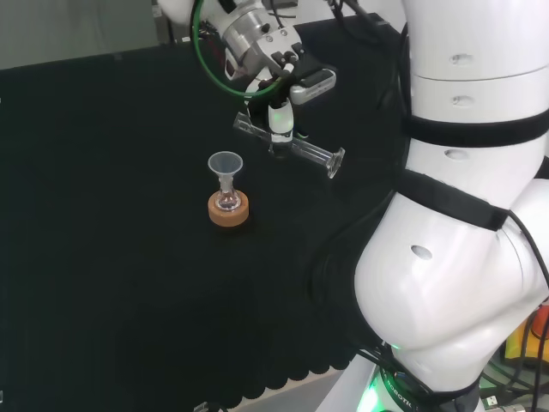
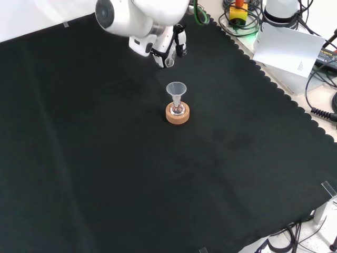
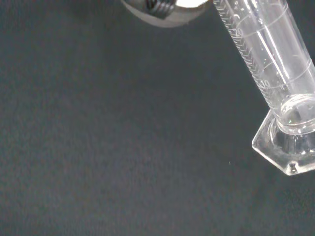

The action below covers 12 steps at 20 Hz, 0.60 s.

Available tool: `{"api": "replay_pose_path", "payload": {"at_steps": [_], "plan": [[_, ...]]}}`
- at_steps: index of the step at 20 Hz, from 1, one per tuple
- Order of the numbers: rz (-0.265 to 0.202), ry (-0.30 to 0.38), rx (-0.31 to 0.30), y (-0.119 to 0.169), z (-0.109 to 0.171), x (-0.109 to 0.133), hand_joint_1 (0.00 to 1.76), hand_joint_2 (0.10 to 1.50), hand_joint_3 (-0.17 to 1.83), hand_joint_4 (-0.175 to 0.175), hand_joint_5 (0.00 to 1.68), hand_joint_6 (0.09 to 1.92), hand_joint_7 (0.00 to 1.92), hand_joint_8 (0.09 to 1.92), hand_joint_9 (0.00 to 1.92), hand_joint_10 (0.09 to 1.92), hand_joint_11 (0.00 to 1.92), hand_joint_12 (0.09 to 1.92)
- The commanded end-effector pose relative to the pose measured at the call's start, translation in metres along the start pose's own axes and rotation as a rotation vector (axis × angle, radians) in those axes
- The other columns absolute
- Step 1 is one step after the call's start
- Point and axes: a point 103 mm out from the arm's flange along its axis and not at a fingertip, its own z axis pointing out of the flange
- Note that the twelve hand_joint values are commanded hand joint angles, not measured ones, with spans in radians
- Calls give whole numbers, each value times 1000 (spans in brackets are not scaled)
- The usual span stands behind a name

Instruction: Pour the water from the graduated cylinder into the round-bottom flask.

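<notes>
Black-clothed desk (image 1: 103,257). Hand (image 1: 279,116) curled round graduated cylinder (image 1: 313,154), held near-horizontal above cloth. Nearby: funnel (image 1: 226,165) seated in round-bottom flask (image 1: 227,202) on cork ring (image 1: 229,212).

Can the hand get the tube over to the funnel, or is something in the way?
Probably yes. The hand holds the tube sideways just beyond the funnel, and only bare black cloth lies between them.
</notes>
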Motion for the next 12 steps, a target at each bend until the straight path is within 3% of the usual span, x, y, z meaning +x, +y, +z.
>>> {"api": "replay_pose_path", "payload": {"at_steps": [1,12], "plan": [[-42,53,-99,-5,2,-8,1267,1107,-1,-175,976,989,1026,975,1526,87,1230,721],[-84,127,-253,-1,6,-17,1267,1106,-1,-175,980,984,1029,970,1526,87,1226,720]]}}
